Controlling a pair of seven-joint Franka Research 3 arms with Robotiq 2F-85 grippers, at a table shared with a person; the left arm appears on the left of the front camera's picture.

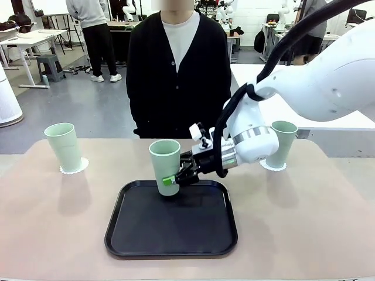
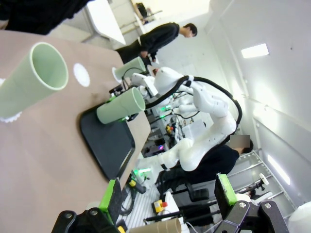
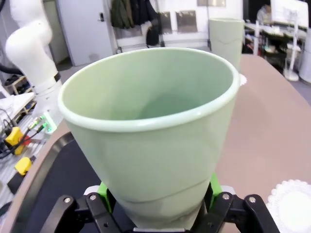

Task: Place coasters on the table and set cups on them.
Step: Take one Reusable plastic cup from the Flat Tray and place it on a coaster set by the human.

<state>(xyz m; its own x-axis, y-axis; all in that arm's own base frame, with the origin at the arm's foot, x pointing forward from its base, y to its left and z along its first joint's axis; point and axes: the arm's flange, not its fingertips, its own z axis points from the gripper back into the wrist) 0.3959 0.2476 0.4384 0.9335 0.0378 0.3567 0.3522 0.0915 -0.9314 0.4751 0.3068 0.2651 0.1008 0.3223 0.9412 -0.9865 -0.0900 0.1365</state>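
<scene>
A pale green cup (image 1: 164, 164) stands slightly tilted at the far edge of the black tray (image 1: 176, 234), and my right gripper (image 1: 174, 180) is shut on its lower part. The right wrist view has this cup (image 3: 155, 126) close up between the green pads (image 3: 214, 186). Another cup (image 1: 63, 145) rests on a white coaster (image 1: 75, 167) at the far left of the beige table (image 1: 53, 234). A third cup (image 1: 283, 142) sits on a coaster (image 1: 272, 166) at the far right. A bare coaster (image 2: 81, 74) lies beyond the tray. My left gripper (image 2: 167, 194) is open, off the table's side.
A person in a black cardigan (image 1: 176, 76) stands at the table's far side, hands out of sight. In the right wrist view the bare coaster (image 3: 291, 204) lies on the table to the right of the held cup. White tables and other people are farther back.
</scene>
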